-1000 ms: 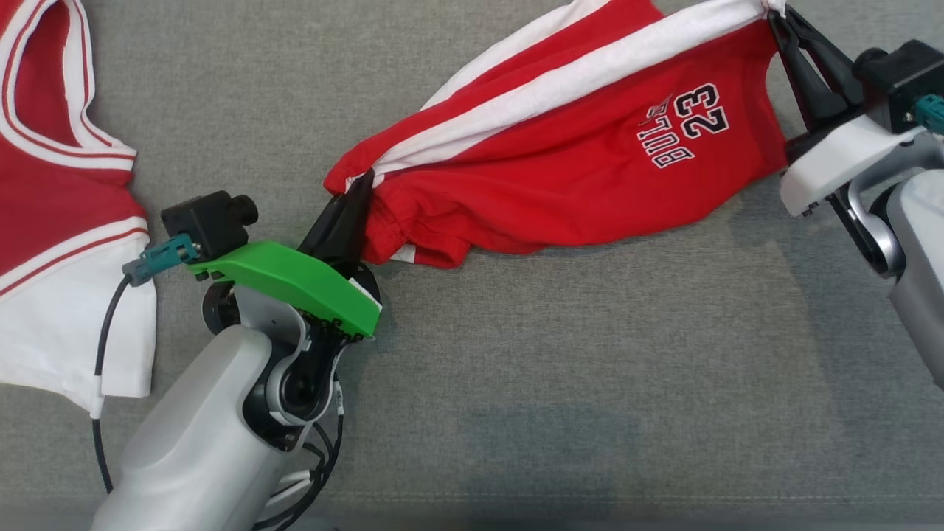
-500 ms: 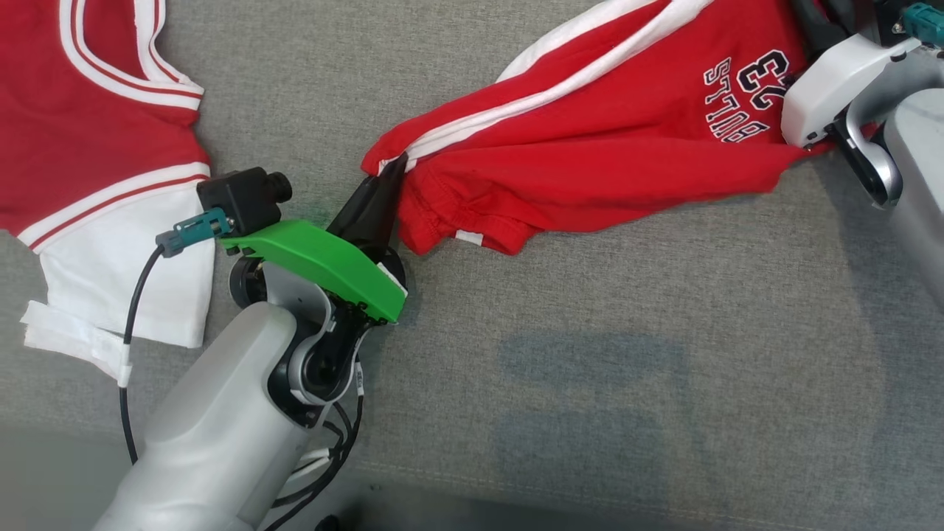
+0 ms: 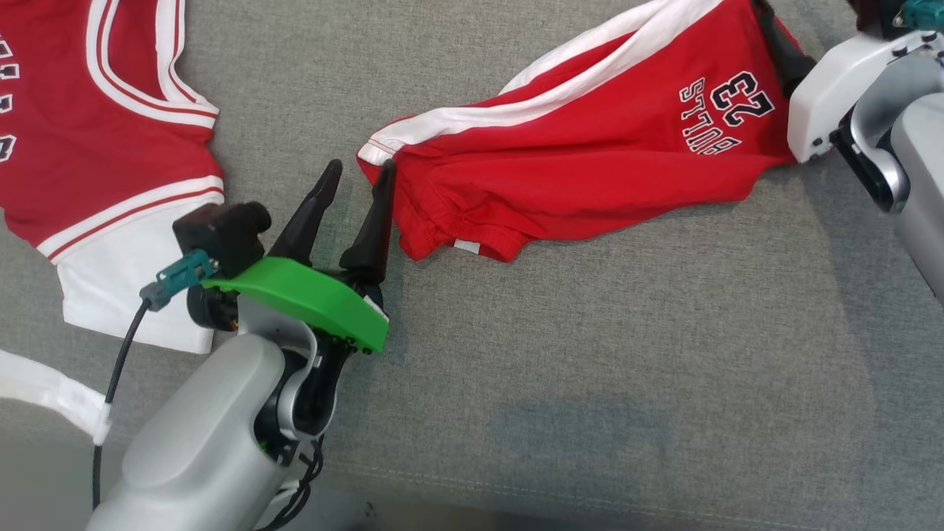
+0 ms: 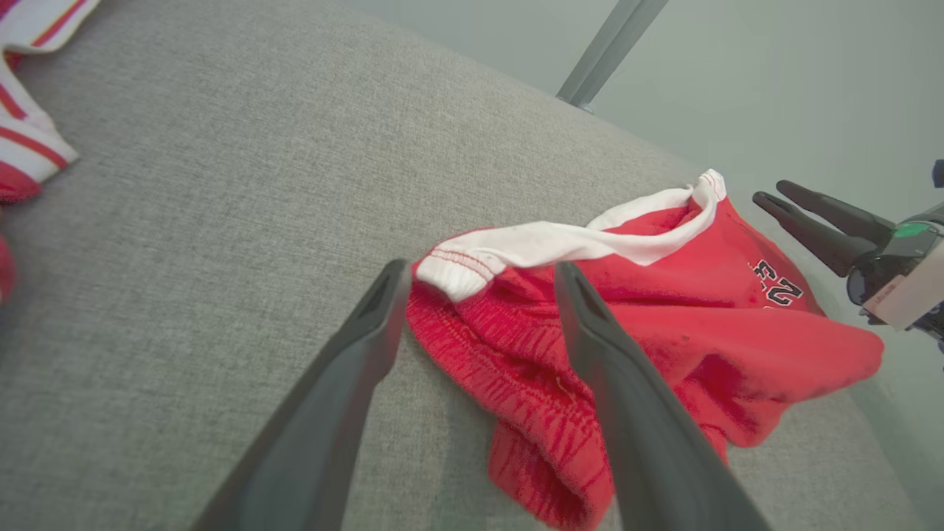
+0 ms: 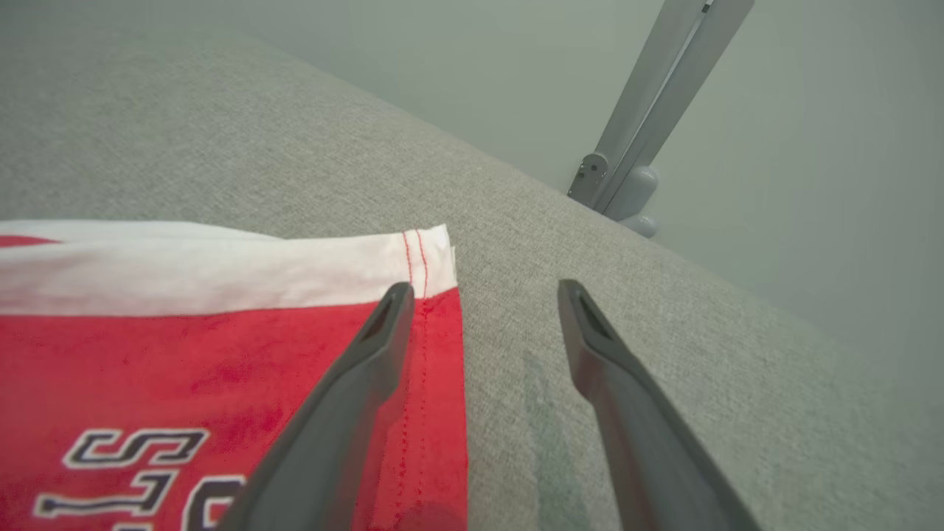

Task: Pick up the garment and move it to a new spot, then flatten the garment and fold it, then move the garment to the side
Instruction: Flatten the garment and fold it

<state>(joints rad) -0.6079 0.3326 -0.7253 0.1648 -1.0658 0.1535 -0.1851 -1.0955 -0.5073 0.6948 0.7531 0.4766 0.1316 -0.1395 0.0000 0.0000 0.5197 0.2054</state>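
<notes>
Where the head view looked down, red shorts [image 3: 590, 162] with a white side stripe lay spread on the grey surface [image 3: 590, 369], upper right of centre. Left tool [image 3: 361, 166]: fingers wide apart, gripping nothing, its right finger just beside the shorts' waistband end. Red-and-white jersey [image 3: 96, 133]: upper left, well apart from the shorts.

Left wrist view: left tool [image 4: 479, 269] wide, the stripe's white end between its tips, one finger across red cloth. Right tool [image 4: 768, 192] beyond the shorts' far end, fingers parted.

Right wrist view: right tool [image 5: 483, 291] wide and empty, one finger over a corner of the shorts [image 5: 221, 354], the other over bare surface.
</notes>
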